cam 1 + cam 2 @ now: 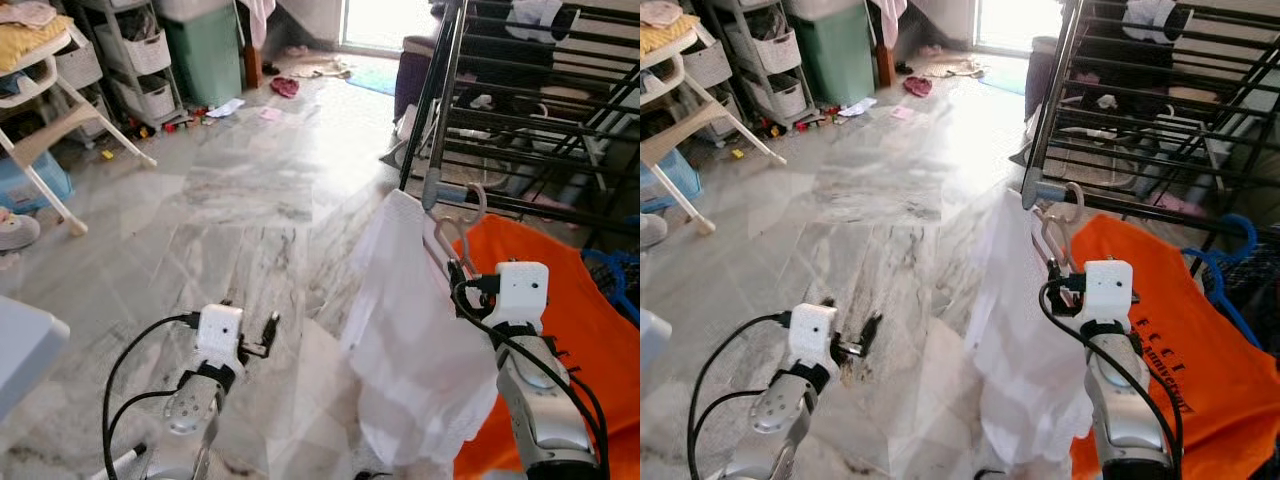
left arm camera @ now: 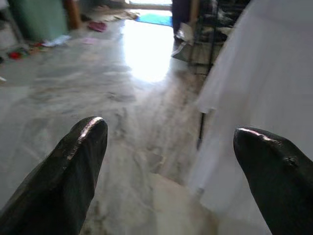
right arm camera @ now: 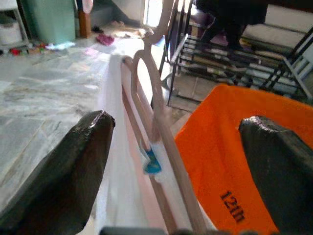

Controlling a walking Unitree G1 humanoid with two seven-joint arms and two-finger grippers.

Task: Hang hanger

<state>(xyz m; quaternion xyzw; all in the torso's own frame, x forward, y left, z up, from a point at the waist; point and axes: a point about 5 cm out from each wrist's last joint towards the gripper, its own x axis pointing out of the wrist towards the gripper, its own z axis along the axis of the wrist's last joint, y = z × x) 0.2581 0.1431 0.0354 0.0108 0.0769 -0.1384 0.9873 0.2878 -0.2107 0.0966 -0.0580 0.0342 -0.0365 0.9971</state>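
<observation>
A grey-veined marble floor (image 1: 250, 200) spreads out in front of the robot, bright with glare toward the far doorway. Nearest, the left gripper (image 2: 168, 161) hangs low over the floor with its two fingers spread wide and nothing between them. To its right, the right gripper (image 3: 171, 171) is raised, its fingers wide apart on either side of a pale pink hanger (image 3: 156, 122); they do not close on it, and whether a finger touches it cannot be told. The hanger carries a white garment (image 1: 410, 340) and its hook (image 1: 1065, 205) sits at the front rail of a dark drying rack (image 1: 520, 130). An orange shirt (image 1: 570, 320) hangs just beside it, with blue hangers (image 1: 1225, 270) further right. Farther off on the left stand a white folding chair (image 1: 50, 110), shelves with baskets (image 1: 135, 55) and a green bin (image 1: 205, 50), with small items scattered on the floor.
</observation>
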